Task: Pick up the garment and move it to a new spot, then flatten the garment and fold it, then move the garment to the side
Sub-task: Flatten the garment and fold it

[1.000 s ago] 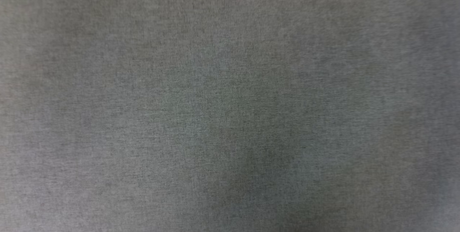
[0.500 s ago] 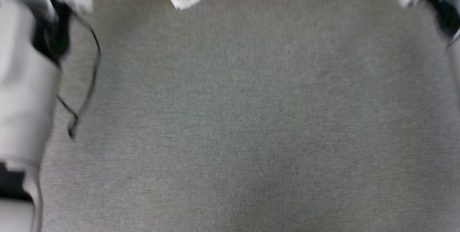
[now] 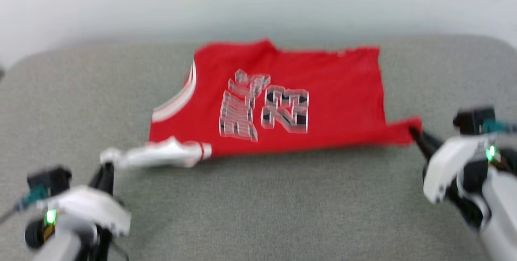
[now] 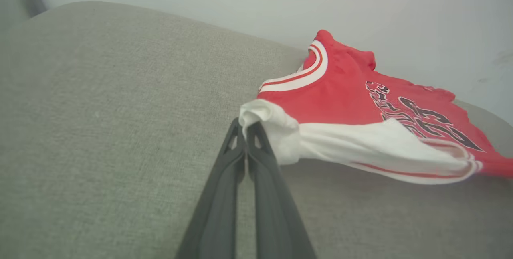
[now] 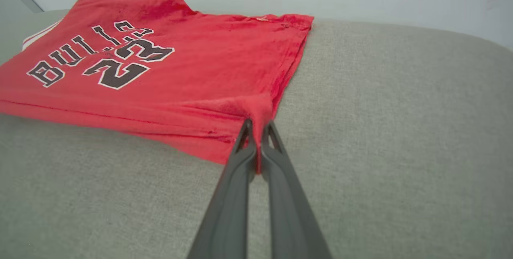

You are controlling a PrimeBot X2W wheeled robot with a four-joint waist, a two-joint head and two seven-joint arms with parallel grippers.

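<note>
With left end effector (image 4: 245,126) and right end effector (image 5: 258,126) clenched on the garment (image 3: 339,99), flattening looks underway; next needs an even outward pull.

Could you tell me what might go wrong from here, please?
The left gripper pinches only the tip of the white sleeve of the bright red jersey shirt, so a pull may slip free or stretch just the sleeve. The right gripper holds a small hem corner; uneven pulls could skew the shirt on the grey fabric surface.
</note>
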